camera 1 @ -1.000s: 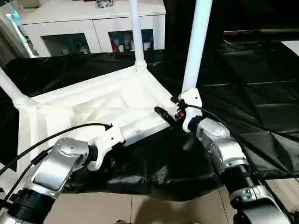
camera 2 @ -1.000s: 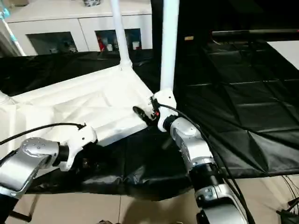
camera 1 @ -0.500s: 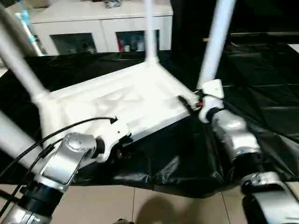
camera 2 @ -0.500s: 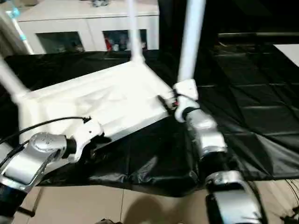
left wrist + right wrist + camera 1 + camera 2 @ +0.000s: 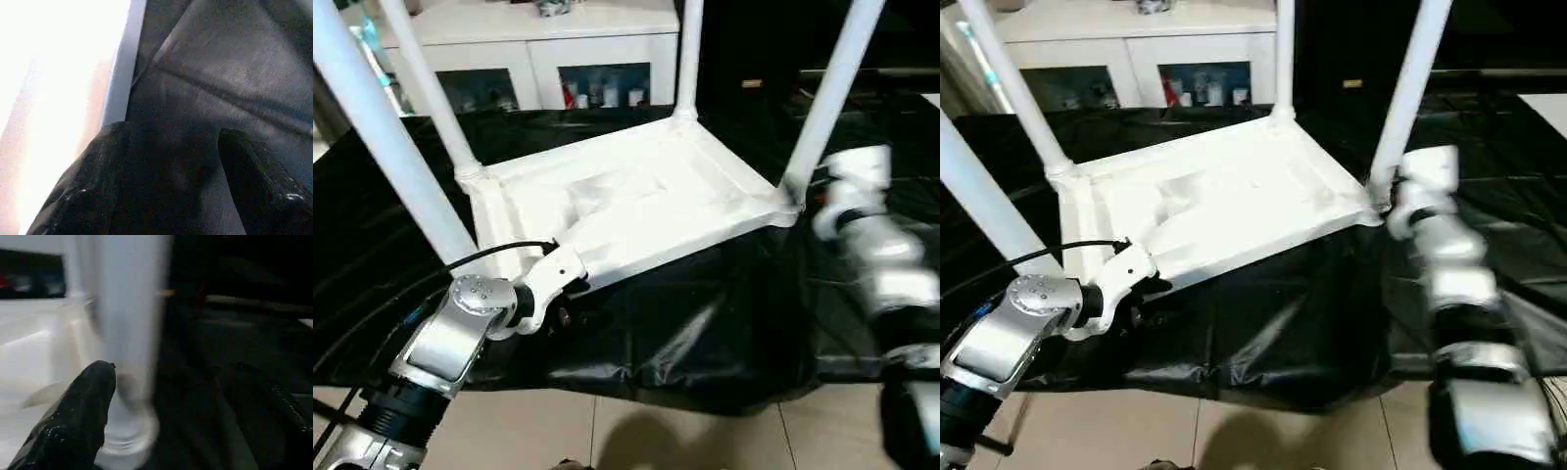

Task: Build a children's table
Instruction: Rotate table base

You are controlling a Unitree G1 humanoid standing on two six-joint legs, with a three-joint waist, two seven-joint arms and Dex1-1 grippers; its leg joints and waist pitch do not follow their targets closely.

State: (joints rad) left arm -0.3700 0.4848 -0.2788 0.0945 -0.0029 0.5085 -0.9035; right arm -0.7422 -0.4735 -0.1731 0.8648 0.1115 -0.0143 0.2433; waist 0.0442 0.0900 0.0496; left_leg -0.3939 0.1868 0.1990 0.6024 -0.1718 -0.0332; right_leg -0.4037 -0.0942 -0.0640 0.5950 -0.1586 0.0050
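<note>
The children's table lies upside down on the black-covered work table: its white top (image 5: 636, 211) faces down and all four white legs stand up from the corner sockets. The near left leg (image 5: 382, 147) and near right leg (image 5: 830, 93) are closest to me. My left gripper (image 5: 558, 313) sits at the top's near rim, open, with its black fingers (image 5: 88, 191) over the black cover beside the white rim (image 5: 122, 78). My right gripper (image 5: 171, 367) is open at the base of the near right leg (image 5: 127, 323), which stands between its fingers (image 5: 73, 421), close to one of them.
A white glass-door cabinet (image 5: 538, 54) stands behind the work table. The black cover (image 5: 705, 333) hangs in folds over the table's front edge, above a tiled floor (image 5: 636, 441). More black-covered surface (image 5: 891, 117) stretches to the right.
The table has shifted to the right, bringing all four legs into the picture. My right gripper has moved from the front rim at the corner to the outer side of the near right leg. Left gripper unchanged.
</note>
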